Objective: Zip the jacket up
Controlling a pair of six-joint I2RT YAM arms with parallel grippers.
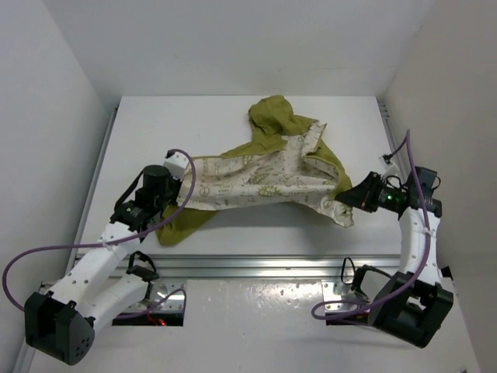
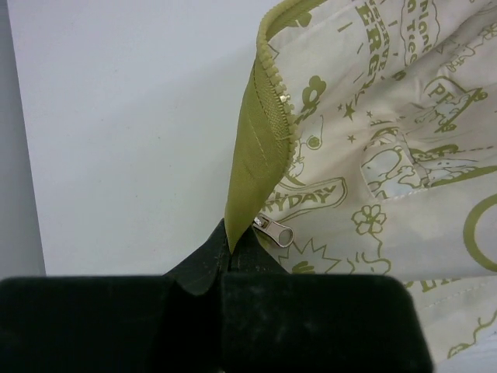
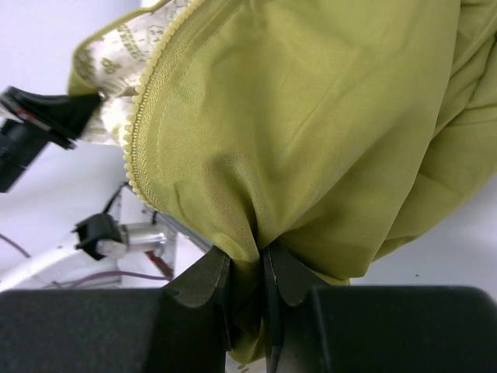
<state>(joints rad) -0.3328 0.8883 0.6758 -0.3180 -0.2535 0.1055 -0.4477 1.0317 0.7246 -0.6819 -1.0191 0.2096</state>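
The olive-green jacket (image 1: 264,179) hangs stretched between both arms over the white table (image 1: 256,229), cream printed lining up and hood (image 1: 272,116) toward the back. My left gripper (image 1: 170,185) is shut on the jacket's olive zipper edge (image 2: 250,155), pinching it at the tip (image 2: 229,250). The silver zipper pull (image 2: 277,231) lies just right of the jaws against the lining (image 2: 404,155). My right gripper (image 1: 343,199) is shut on a bunched fold of olive fabric (image 3: 311,116), which fills the narrow gap between the jaws (image 3: 248,272). A row of zipper teeth (image 3: 144,116) runs down the left.
An aluminium rail (image 1: 256,264) runs along the table's near edge, just past the arm bases. White walls close in the table on the left, right and back. Purple cables (image 1: 12,272) loop beside both arms.
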